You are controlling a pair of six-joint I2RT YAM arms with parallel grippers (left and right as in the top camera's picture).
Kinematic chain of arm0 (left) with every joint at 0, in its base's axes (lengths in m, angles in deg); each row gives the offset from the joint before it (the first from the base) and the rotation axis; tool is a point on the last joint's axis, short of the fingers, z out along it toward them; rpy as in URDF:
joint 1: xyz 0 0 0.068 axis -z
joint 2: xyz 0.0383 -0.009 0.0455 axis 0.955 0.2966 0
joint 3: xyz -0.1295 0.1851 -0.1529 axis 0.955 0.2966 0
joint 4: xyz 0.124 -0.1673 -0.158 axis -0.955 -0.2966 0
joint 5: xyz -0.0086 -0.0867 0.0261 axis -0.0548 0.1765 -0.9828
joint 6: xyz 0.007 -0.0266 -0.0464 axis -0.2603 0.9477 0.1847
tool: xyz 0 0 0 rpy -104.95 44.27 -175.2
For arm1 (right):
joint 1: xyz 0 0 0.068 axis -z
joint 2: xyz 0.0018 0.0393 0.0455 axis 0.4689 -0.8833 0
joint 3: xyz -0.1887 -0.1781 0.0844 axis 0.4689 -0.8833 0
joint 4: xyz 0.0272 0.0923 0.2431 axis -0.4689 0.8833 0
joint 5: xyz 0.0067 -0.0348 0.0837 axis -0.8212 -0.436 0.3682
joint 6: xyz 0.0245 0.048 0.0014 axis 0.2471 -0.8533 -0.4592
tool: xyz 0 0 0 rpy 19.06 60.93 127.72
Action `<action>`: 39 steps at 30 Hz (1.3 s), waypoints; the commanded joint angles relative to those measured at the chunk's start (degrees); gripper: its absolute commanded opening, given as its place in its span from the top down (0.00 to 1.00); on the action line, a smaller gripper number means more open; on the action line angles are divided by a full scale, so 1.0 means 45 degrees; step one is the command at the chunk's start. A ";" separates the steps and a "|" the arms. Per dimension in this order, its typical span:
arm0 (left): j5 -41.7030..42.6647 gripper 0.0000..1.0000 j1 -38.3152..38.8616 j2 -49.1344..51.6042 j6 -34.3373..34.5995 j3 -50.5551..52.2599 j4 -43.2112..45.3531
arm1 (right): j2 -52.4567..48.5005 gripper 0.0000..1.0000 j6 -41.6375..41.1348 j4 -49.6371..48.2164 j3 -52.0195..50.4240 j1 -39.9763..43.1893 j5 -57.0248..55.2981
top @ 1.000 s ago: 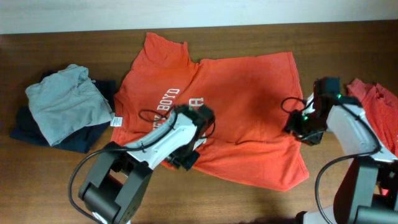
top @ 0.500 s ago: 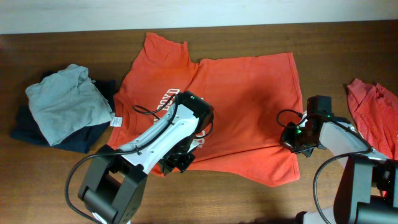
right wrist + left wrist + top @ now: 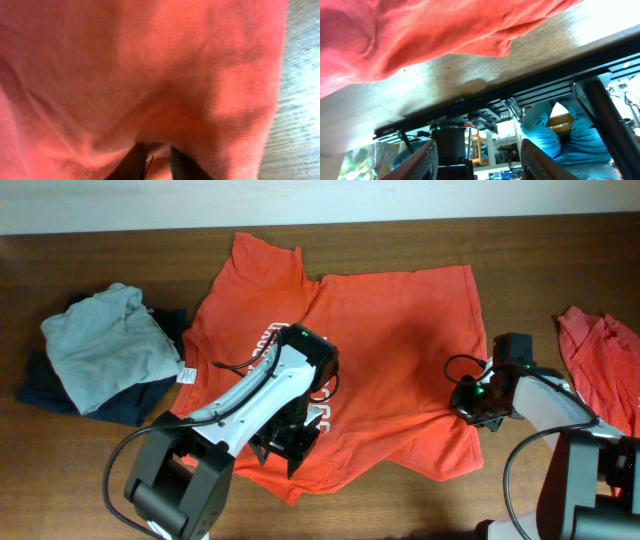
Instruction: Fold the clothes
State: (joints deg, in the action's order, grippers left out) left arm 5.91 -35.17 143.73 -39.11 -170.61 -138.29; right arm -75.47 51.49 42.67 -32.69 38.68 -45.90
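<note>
Since folding needs a flat garment, the orange-red short-sleeved cotton T-shirt with white lettering [image 3: 400,340] lay spread across the middle of the brown wooden table [image 3: 560,250], its lower hem rumpled.

Item, left gripper [image 3: 285,448]: over that hem, fingers [image 3: 427,160] apart, nothing between them; it has just let go of the edge.

Item, right gripper [image 3: 478,406]: at the shirt's right hem, fingers [image 3: 134,161] narrowly separated with a pleat of cloth between them; whether it was pinched, cannot tell.

Item, pale grey-blue folded garment [image 3: 105,345]: atop the dark navy garment [image 3: 130,408], left side, apparently finished.

Item, second orange-red garment [image 3: 600,350]: crumpled at the right edge, apparently awaiting its turn.
</note>
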 commanded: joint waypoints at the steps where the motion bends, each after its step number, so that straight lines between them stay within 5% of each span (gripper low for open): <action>1: 0.0204 0.44 0.0063 -0.0126 0.0787 -0.0083 0.0364 | -0.0267 0.71 -0.0092 0.0010 -0.0325 0.0039 -0.1180; 6: -0.0219 0.49 0.0719 -0.0126 0.1001 0.0267 0.2132 | -0.0267 0.69 -0.0092 0.0005 -0.0325 0.0039 -0.1180; 9: -0.2628 0.63 0.0704 -0.0180 0.2924 0.0272 0.3113 | -0.0267 0.64 -0.0078 0.0019 -0.0325 0.0039 -0.1175; 12: -0.5357 0.46 -0.0296 -0.0442 0.4556 0.0185 0.3167 | -0.0267 0.46 0.0010 0.0053 -0.0321 0.0039 -0.1030; 14: -0.5226 0.33 -0.1773 -0.0578 0.4371 0.0189 0.3915 | -0.0267 0.44 0.0005 0.0068 -0.0321 0.0039 -0.0913; 15: -0.4410 0.37 -0.2497 -0.0563 0.3415 0.0204 0.4609 | -0.0267 0.48 0.0010 0.0068 -0.0321 0.0039 -0.0826; 18: -0.1520 0.71 -0.4459 -0.0316 0.0107 0.0335 0.7417 | -0.0131 0.75 0.0704 0.0097 -0.0223 0.0039 -0.0583; 23: -0.1535 0.92 -0.5319 -0.0121 -0.1205 0.0335 1.0205 | 0.0855 0.96 0.2064 0.0311 0.0695 0.0039 -0.0228; 28: -0.1540 0.92 -0.5566 0.1214 -0.1389 0.0335 1.1798 | 0.0763 0.96 0.2074 -0.0845 0.1049 0.0019 0.2045; 39: -0.1574 0.94 -0.5829 0.3453 -0.1379 0.0335 1.3032 | -0.2181 0.96 0.2055 -0.3871 0.1049 -0.0311 0.2011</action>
State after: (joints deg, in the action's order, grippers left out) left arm -1.55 -60.34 155.01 -44.42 -169.76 -81.11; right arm -82.53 60.01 27.15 -28.56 37.66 -37.72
